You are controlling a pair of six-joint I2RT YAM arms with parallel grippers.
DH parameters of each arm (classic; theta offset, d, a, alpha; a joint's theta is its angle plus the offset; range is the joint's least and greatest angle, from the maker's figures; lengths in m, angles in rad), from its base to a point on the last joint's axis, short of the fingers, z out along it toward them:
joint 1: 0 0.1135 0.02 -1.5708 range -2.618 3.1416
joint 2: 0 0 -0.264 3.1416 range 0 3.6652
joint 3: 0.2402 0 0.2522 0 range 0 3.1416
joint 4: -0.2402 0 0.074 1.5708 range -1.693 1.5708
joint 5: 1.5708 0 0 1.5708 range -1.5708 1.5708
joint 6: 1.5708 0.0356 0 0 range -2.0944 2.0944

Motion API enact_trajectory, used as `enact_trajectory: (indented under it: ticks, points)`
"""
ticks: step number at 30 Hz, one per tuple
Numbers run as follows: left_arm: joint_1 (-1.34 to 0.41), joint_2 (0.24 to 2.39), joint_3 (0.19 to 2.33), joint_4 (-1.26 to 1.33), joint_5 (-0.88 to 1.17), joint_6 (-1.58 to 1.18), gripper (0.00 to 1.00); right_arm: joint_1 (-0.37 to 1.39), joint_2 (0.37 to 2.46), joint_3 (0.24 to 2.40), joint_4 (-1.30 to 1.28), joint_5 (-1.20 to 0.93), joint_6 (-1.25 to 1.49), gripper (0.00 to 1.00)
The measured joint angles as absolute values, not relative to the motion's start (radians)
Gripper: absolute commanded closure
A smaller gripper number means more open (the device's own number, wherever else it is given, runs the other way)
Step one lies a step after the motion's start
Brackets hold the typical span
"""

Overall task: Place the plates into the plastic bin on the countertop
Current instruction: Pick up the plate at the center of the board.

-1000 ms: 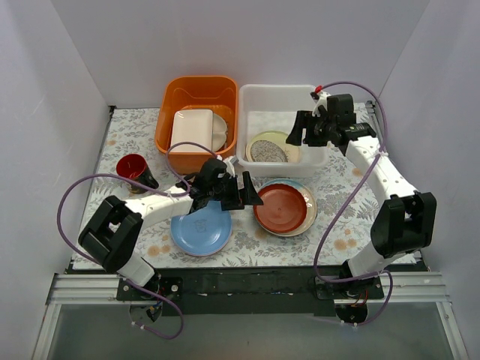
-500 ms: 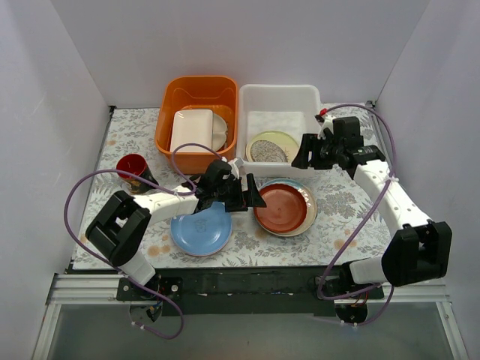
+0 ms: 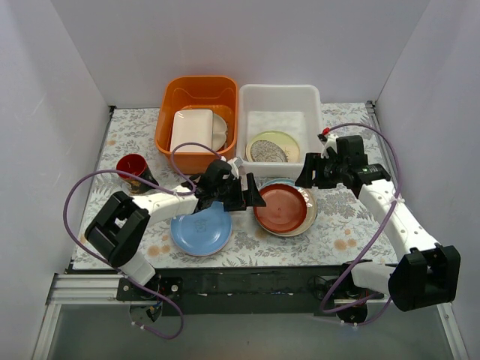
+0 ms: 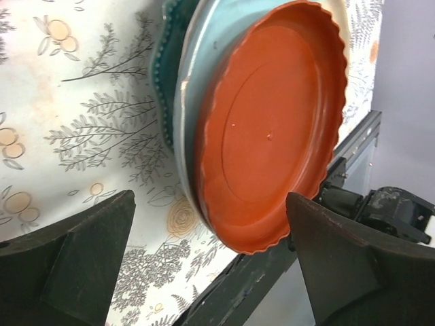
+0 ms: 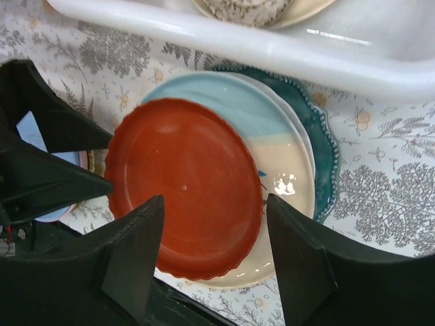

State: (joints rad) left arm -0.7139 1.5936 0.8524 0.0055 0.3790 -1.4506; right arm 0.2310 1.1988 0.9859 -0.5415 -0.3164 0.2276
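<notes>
Reaching for the next plate: on the table (image 3: 337,225), the plastic bin (image 3: 279,90) holds two, and a stack topped by the red-brown plate (image 3: 281,208) lies just before it. Left fingers (image 4: 75,258) and right fingers (image 5: 129,265) stand open, empty, flanking it; next, one should pinch a rim. Wrist views expose the teal scalloped plate (image 5: 325,146) beneath.

2 tubs: white bin (image 3: 279,94), orange tub (image 3: 196,80). Plates: 3-high stack (image 3: 281,208) at centre, 1 blue plate (image 3: 196,234) lower left, 2 binned plates (image 3: 266,151), 1 white plate (image 3: 220,131) half-hidden in orange tub. 1 red cup (image 3: 133,166), 1 cream dish (image 3: 193,129).
</notes>
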Motion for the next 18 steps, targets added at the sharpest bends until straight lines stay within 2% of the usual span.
enact_trajectory:
  ticks: [18]
  points:
    - [-0.716,1.48,0.86,-0.218,0.135,-1.379,0.02,0.231,1.159,0.858,-0.574,-0.317,0.205,0.34]
